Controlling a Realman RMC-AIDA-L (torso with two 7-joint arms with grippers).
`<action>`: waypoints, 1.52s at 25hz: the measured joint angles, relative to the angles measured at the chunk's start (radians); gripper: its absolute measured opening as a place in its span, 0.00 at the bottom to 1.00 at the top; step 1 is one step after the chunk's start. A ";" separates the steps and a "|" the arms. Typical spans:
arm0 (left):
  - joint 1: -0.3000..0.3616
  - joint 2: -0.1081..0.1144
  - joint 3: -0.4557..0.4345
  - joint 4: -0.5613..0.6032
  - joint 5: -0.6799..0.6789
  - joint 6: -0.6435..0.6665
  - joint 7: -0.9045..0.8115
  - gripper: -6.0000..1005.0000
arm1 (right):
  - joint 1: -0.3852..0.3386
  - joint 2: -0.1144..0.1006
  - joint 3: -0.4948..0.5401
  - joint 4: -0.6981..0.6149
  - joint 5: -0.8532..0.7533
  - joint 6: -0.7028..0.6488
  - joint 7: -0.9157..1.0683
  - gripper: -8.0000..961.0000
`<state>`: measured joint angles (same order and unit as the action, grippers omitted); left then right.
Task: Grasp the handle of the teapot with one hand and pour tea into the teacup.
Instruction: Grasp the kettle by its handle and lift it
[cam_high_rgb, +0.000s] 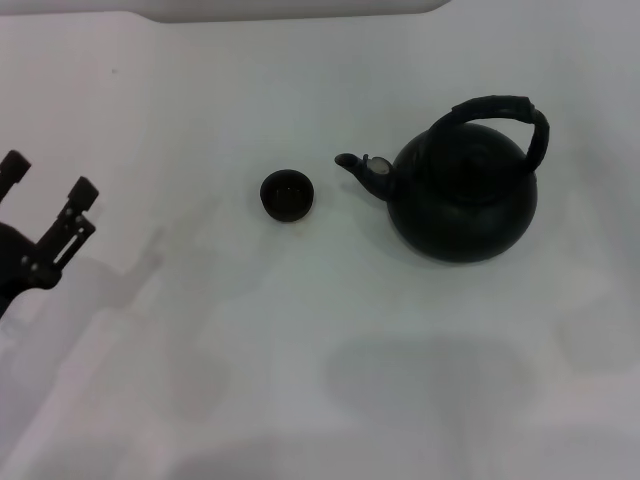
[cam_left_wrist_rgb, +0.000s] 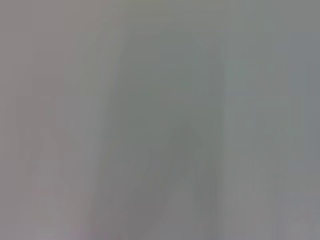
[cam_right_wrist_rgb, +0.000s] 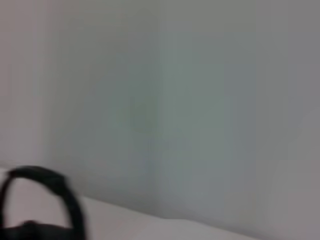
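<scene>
The matte black teapot (cam_high_rgb: 462, 195) stands upright on the white table at the right, its short spout pointing left toward the teacup. Its thick arched handle (cam_high_rgb: 500, 108) spans the top. The handle also shows blurred in the right wrist view (cam_right_wrist_rgb: 55, 185), with the top of the pot below it. The small black teacup (cam_high_rgb: 287, 195) sits a short way left of the spout, apart from it. My left gripper (cam_high_rgb: 50, 178) is at the far left edge, open and empty, well away from the cup. My right gripper is not in view.
The white table (cam_high_rgb: 320, 330) spreads across the whole head view, with its far edge (cam_high_rgb: 300, 12) at the top. The left wrist view shows only a blurred grey surface.
</scene>
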<state>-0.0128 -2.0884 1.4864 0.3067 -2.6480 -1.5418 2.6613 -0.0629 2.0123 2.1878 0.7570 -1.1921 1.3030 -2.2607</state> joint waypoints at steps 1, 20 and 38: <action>0.001 0.000 0.000 -0.006 -0.006 -0.008 0.003 0.80 | -0.001 0.001 -0.016 0.006 -0.012 0.010 0.011 0.52; 0.011 -0.001 0.001 -0.026 -0.023 -0.025 0.008 0.80 | 0.040 0.010 -0.305 -0.009 0.052 -0.055 0.021 0.53; 0.024 0.002 0.001 -0.026 -0.019 -0.031 0.009 0.80 | 0.139 0.013 -0.398 -0.081 0.144 -0.094 -0.046 0.53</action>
<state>0.0108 -2.0865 1.4879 0.2806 -2.6673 -1.5724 2.6705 0.0763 2.0248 1.7902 0.6762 -1.0482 1.2088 -2.3071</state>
